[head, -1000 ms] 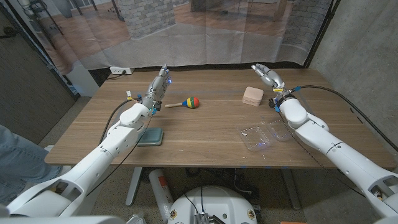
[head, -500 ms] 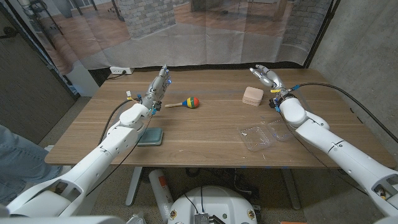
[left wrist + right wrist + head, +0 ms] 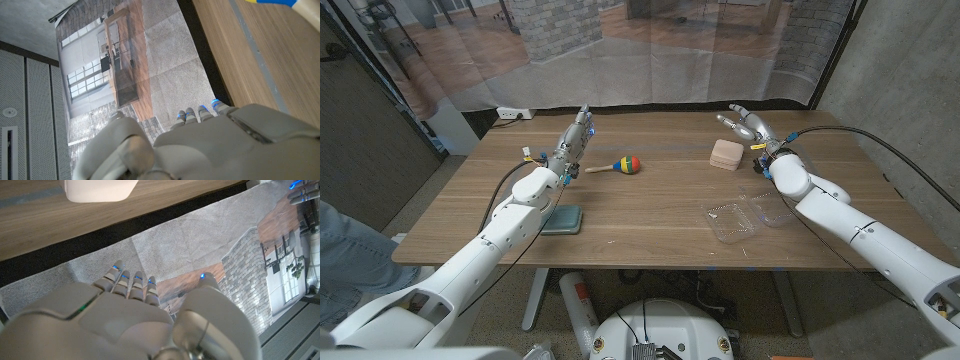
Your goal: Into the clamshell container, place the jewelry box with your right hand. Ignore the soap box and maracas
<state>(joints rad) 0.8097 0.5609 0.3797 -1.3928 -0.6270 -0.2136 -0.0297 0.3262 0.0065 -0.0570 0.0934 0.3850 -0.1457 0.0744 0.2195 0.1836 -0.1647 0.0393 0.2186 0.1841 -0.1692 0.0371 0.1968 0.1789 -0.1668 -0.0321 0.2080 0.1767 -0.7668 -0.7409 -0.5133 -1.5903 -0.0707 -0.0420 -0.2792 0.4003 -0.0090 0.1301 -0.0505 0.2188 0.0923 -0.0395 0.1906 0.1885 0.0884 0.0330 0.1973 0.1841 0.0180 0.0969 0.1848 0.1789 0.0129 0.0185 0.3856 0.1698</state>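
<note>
Over the last second the right robot hand has only shifted and turned a little near the jewelry box, and it now hangs in the air just past the box's far side, fingers spread and grasping nothing. That reads as the approach to the pick: the robot hand is near the box but has not touched it, so the grasp and the carry are both still to do. In the right wrist view the jewelry box shows as a pale rounded block ahead of the fingers, clear of them. The box itself has not moved; it sits flat on the counter toward the far right, well apart from the clamshell container, which lies open near the front edge on the right, under the right forearm. The left robot hand is raised over the far left part of the counter as it was, fingers extended and together, holding nothing. By count: one jewelry box, one clear clamshell container, one maraca with a coloured head lying near the far middle, one dark green soap box near the front left beside the left forearm, and two robot hands, both released.
</note>
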